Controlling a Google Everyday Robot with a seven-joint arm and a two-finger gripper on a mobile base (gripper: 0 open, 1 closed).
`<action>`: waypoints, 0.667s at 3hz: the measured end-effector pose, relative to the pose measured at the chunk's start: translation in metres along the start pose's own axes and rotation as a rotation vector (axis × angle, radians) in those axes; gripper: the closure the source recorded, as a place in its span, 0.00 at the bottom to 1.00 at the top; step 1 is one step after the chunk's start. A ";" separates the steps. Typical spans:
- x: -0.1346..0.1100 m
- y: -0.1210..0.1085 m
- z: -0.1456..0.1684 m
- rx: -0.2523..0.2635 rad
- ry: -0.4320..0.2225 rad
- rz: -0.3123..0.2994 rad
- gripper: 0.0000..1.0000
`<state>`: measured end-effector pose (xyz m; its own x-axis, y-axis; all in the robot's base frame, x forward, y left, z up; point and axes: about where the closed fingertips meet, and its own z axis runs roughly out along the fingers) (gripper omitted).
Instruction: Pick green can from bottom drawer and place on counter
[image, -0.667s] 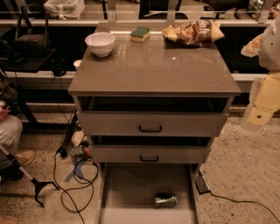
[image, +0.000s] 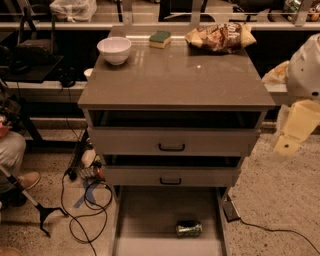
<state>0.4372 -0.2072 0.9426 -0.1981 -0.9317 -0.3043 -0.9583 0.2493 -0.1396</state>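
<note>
Green can (image: 188, 228) lying in bottom drawer (image: 150, 212); tool (image: 295, 132) right of counter (image: 175, 75), grip unclear.

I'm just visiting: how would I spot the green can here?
Find the grey cabinet, with the gripper to its right. Its bottom drawer is pulled out at floor level, and the green can lies on its side there. It is shiny metal, unlike the green-topped sponge up on the counter.
</note>
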 end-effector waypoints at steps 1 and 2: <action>-0.006 0.026 0.060 -0.137 -0.169 0.030 0.00; -0.017 0.061 0.131 -0.230 -0.335 0.090 0.00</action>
<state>0.4091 -0.1418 0.8157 -0.2413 -0.7622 -0.6007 -0.9688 0.2249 0.1038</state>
